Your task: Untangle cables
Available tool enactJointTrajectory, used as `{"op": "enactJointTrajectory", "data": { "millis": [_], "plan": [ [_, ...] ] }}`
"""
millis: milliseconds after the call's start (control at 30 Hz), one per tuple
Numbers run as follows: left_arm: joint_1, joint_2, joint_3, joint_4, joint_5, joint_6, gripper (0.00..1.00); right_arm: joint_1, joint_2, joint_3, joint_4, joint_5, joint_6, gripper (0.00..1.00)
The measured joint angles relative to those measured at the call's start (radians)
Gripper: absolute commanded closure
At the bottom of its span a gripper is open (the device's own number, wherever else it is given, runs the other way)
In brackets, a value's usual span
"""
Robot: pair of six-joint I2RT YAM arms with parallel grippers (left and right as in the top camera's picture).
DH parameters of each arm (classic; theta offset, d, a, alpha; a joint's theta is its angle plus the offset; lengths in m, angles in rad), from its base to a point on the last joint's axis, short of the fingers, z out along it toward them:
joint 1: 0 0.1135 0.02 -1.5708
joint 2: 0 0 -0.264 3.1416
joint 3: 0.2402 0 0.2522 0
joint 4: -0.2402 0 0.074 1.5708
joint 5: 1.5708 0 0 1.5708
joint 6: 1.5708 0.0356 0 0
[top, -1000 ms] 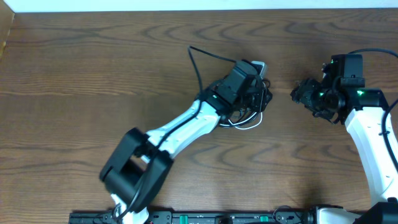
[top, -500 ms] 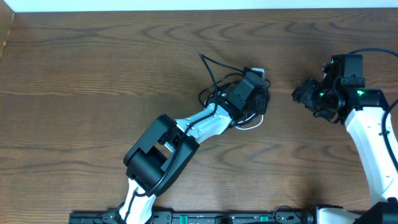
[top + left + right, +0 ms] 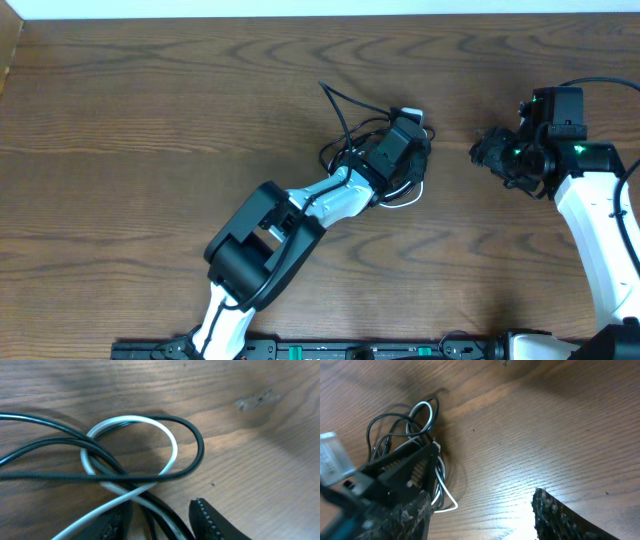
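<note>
The cables (image 3: 345, 128) lie tangled at mid-table, black loops with a white one (image 3: 402, 200) poking out at the near side. My left gripper (image 3: 408, 150) sits low over the tangle. In the left wrist view, a white loop (image 3: 172, 442) and a black loop (image 3: 200, 450) cross on the wood. Several strands run between the fingers (image 3: 212, 521) of my left gripper (image 3: 162, 522), which is open, with a gap beside the strands. To the right of the tangle, my right gripper (image 3: 488, 150) stands open and holds nothing. Its view shows the cables (image 3: 422, 412) ahead of my right gripper (image 3: 480, 520).
Bare brown wood (image 3: 150, 120) spreads around the tangle. The table's far edge meets a white wall (image 3: 300, 8). The left arm (image 3: 270, 235) slants across the near middle. A thick black wire (image 3: 600, 85) trails from the right arm.
The left arm's elbow swung right and rose, and its gripper came down lower over the tangle. The far black loop moved right with the elbow. The right arm stayed still.
</note>
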Motion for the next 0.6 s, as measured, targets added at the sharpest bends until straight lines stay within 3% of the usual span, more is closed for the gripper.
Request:
{"op": "enactJointTrajectory", "data": {
  "millis": [133, 167, 400, 600],
  "plan": [
    [0.000, 0.046, 0.000, 0.061, -0.003, 0.010, 0.81, 0.000, 0.000, 0.000, 0.000, 0.000, -0.001, 0.39],
    [0.000, 0.050, 0.000, 0.072, -0.006, 0.010, 0.92, 0.000, 0.000, 0.000, 0.000, 0.000, -0.003, 0.39],
    [0.000, 0.048, 0.000, 0.073, -0.011, 0.021, 0.93, 0.000, 0.000, 0.000, -0.001, 0.000, -0.007, 0.37],
    [0.013, -0.096, -0.003, -0.105, 0.003, 0.022, 0.93, 0.000, 0.000, 0.000, 0.006, -0.018, -0.043, 0.38]
  ]
}}
